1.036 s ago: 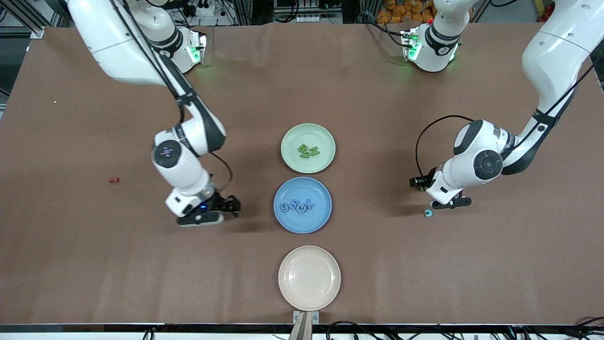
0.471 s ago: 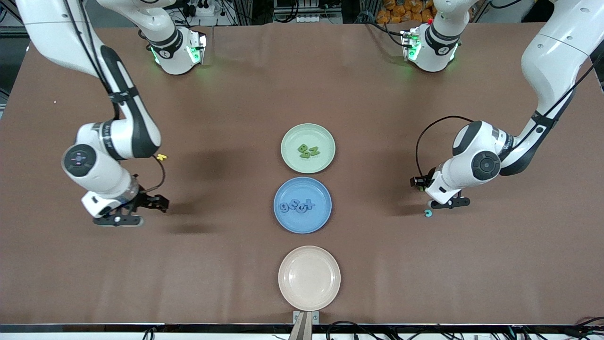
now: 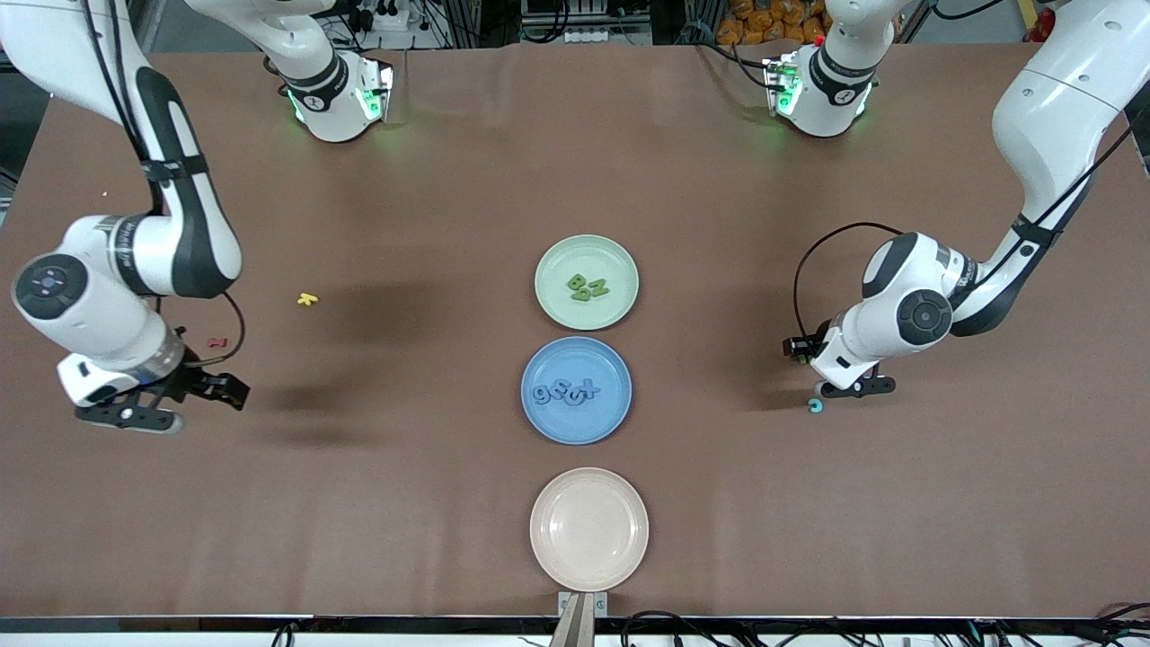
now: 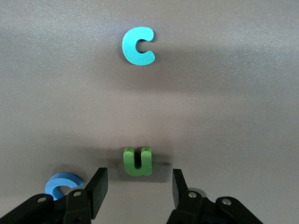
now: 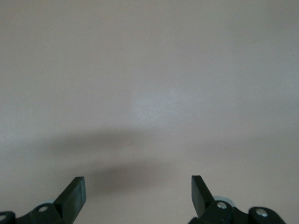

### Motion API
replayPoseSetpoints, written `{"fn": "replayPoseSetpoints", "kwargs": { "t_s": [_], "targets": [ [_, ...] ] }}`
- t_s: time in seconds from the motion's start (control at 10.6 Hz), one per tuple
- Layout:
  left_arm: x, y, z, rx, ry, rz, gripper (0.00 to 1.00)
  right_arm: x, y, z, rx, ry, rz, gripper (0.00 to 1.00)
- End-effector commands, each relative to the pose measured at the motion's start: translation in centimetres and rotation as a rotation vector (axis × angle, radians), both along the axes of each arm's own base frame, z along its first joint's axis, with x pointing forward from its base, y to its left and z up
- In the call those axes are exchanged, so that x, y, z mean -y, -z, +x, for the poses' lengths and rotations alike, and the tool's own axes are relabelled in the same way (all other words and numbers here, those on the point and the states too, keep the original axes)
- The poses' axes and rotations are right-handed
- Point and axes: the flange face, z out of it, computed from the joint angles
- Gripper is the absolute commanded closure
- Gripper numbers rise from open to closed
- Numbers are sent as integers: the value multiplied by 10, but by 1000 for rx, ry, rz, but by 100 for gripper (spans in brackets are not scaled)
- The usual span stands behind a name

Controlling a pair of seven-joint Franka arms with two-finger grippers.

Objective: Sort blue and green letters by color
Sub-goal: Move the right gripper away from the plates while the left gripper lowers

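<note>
Three plates (image 3: 588,241) on brown table (image 3: 809,521), both grippers' jaws apart, empty.

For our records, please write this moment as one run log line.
left end effector: open, astride green letter u | right end effector: open, holding nothing, over bare table | green plate: green letters | blue plate: blue letters

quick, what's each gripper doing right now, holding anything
Left gripper: open, low over the table, its fingers either side of the small green foam letter U, not closed on it.
Right gripper: open, empty, over bare brown table.
</note>
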Motion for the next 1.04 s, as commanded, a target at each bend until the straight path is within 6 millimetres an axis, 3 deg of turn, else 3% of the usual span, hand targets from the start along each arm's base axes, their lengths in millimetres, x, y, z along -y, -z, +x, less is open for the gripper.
{"fn": "replayPoseSetpoints", "kwargs": {
  "t_s": [0.0,0.28,0.47,0.66,0.85,0.94],
  "targets": [
    [4,3,5,17,18,2,41,16,-55,-7,-15,28,-8,0],
    [2,11,5,8,16,15,44,18,-127,-20,-74,59,6,0],
    [4,9,5,14,23,20,55,12,-180,-22,-100,69,6,0],
    [1,5,11,28,22,22,74,3,-217,-30,-96,66,11,0],
    [-1,-3,18,45,10,28,100,-12,-247,-42,-70,45,25,0],
    [-2,-8,23,57,2,28,100,-19,-262,-48,-41,55,84,0]
  ]
}}
